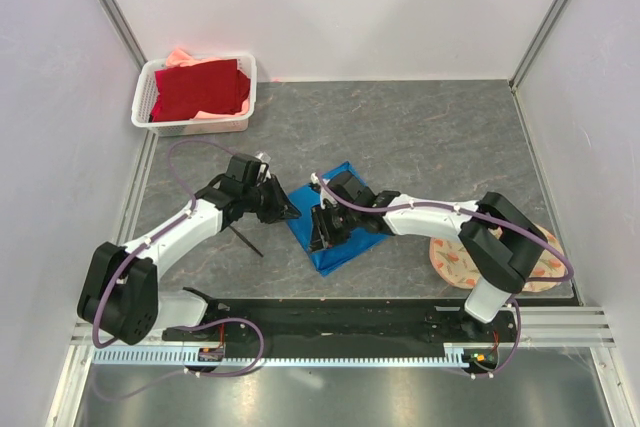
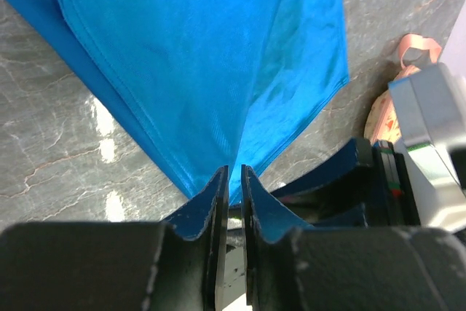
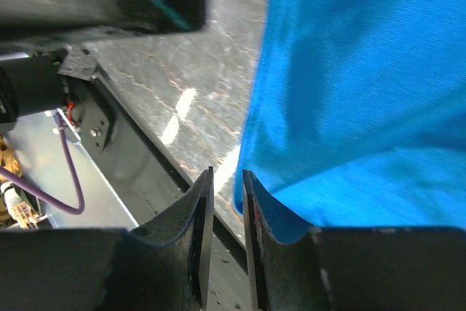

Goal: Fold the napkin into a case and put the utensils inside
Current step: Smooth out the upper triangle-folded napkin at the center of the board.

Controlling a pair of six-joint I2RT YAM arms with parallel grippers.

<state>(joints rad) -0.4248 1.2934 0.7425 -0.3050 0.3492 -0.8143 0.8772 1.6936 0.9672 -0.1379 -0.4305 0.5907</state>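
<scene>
Napkin [image 2: 204,56]: royal-blue, faintly sheeny, folded in layers, lying flat on the table, left gripper [image 2: 233,174] shut above its edge. Right gripper [image 3: 227,178] jaws near-closed at its edge; grip unclear.

Cloth: the napkin [image 2: 218,56], royal-blue, fine even weave with a slight sheen and a stitched hem; a red cloth [image 1: 200,89], matt; a peach floral-printed mat [image 1: 452,265], dull finish, material unclear. Hard surfaces: the table [image 1: 430,137], grey stone-look top with pale veining, smooth and glossy enough to reflect light; the basket [image 1: 190,125], white slatted plastic. Fittings: the left gripper [image 2: 234,180] with fingers [image 2: 196,216] matt black and faintly scuffed; cables [image 3: 73,176] in smooth purple sheathing
</scene>
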